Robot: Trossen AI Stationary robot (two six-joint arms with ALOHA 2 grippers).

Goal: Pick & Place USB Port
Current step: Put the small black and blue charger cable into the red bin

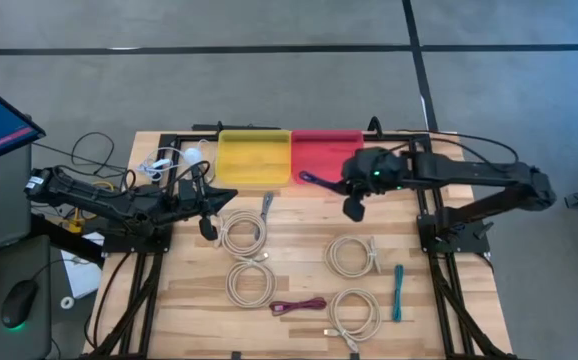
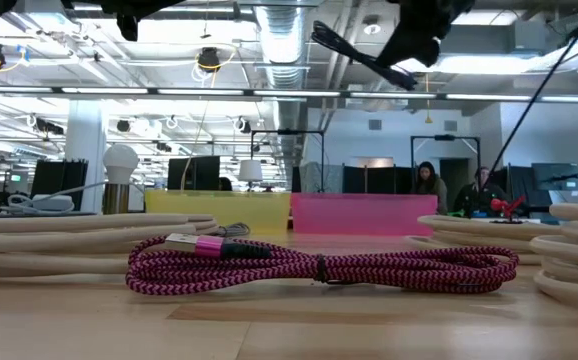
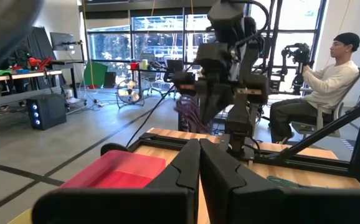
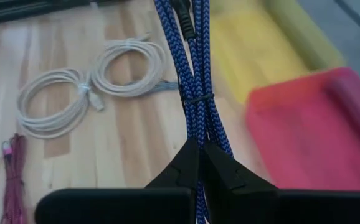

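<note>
So the right tool (image 4: 200, 163) has its fingers pinched shut on a bundled blue cable (image 4: 192, 74), hanging it in the air right at the red bin's (image 1: 324, 148) near edge. My worry: the bundle dangles long and sticks out sideways, so if it's let go here the tail could drape over the bin wall or flop back onto the table (image 1: 299, 275), or land in the yellow bin (image 1: 253, 158) next door. Left tool (image 3: 198, 163) is closed on nothing, parked near the yellow bin by the white cable coils (image 1: 241, 236).
</note>
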